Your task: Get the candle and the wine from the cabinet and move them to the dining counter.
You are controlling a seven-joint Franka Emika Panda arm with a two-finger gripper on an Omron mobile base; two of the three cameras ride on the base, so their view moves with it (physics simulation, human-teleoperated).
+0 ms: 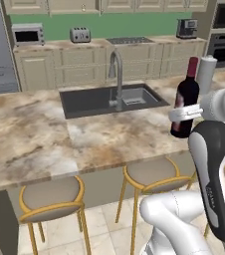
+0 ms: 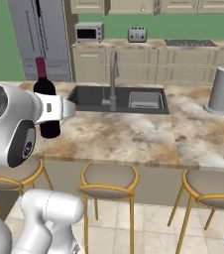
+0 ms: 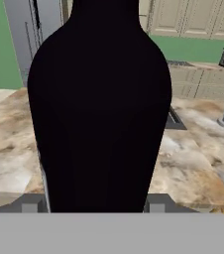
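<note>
The wine [image 1: 187, 94] is a dark bottle with a red foil neck, upright at the near right part of the dining counter [image 1: 35, 134]. Its base is at the marbled top; I cannot tell whether it touches. My gripper [image 1: 184, 114] is shut on the bottle's body from the stool side. From the right base view the wine [image 2: 45, 92] stands left of the sink, with the gripper [image 2: 59, 109] clamped across it. Up close, the wine [image 3: 99, 109] blocks most of the hand view, between my gripper's [image 3: 93, 206] two fingertips. A small candle is visible in the open wall cabinet at the back.
A dark sink [image 1: 99, 102] with a curved steel tap [image 1: 117, 69] is set in the island's middle. A tall pale grey cylinder [image 2: 220, 89] stands on the counter's right part. Gold-framed stools [image 1: 52, 196] line the near side. Microwave [image 1: 28, 35], toaster [image 1: 79, 34] and beige wall cupboards [image 1: 50, 5] are behind.
</note>
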